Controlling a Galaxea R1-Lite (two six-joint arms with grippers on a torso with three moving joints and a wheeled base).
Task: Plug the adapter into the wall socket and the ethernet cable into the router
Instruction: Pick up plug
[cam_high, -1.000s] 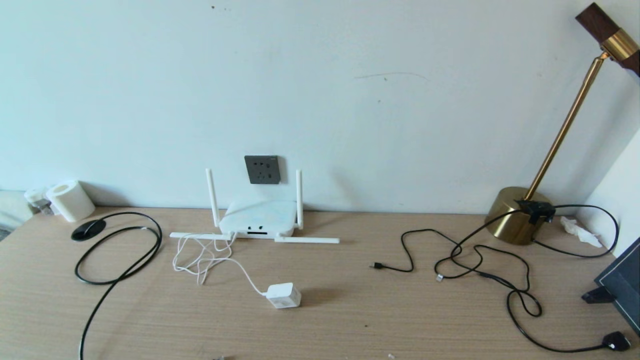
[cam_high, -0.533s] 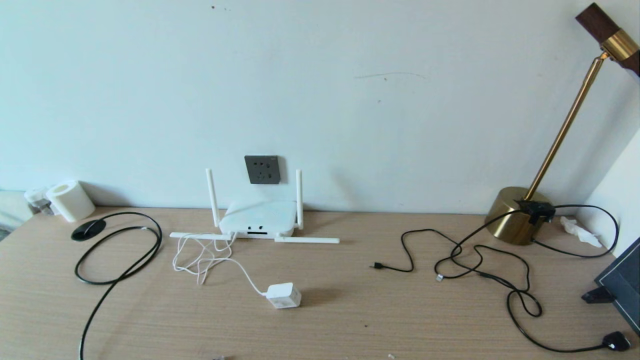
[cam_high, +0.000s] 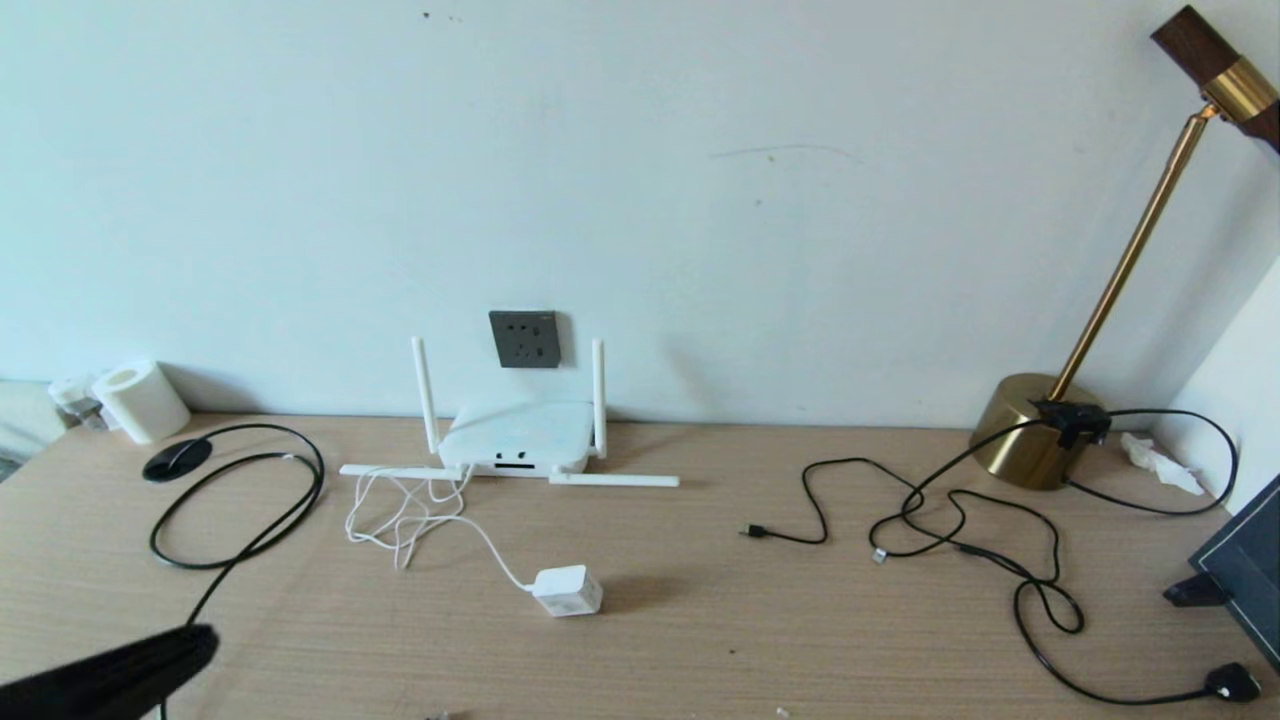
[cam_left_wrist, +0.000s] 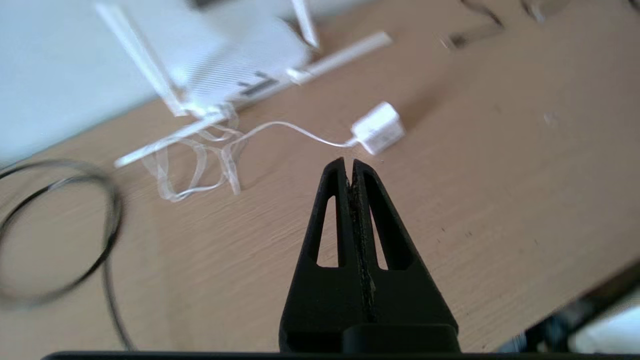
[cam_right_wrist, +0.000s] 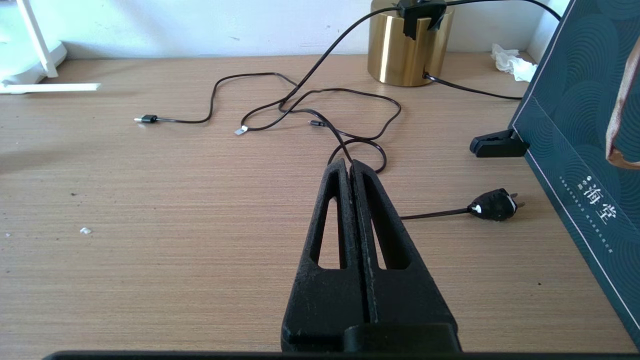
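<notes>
The left gripper (cam_left_wrist: 349, 162) came in low at the near left corner of the desk (cam_high: 700, 640), fingers pressed together and holding nothing, nose aimed toward the adapter (cam_high: 567, 590). That little white cube lay on the wood in front of the router (cam_high: 515, 438), its thin cord (cam_high: 420, 505) looped back in a tangle toward the router's front edge. The wall socket (cam_high: 524, 339) sat just above and behind the router, unused. The ethernet cable (cam_high: 235, 490) curled in a big black loop over on the left side, not plugged into anything. The right gripper (cam_right_wrist: 349, 165) hung closed and empty over the right half of the desk, near the thin lamp cables (cam_right_wrist: 310, 107).

To do the pickup well, the fingers would need to spread before reaching the cube and take it across its flat sides, clear of the cord, so that the pins could face the socket squarely.
</notes>
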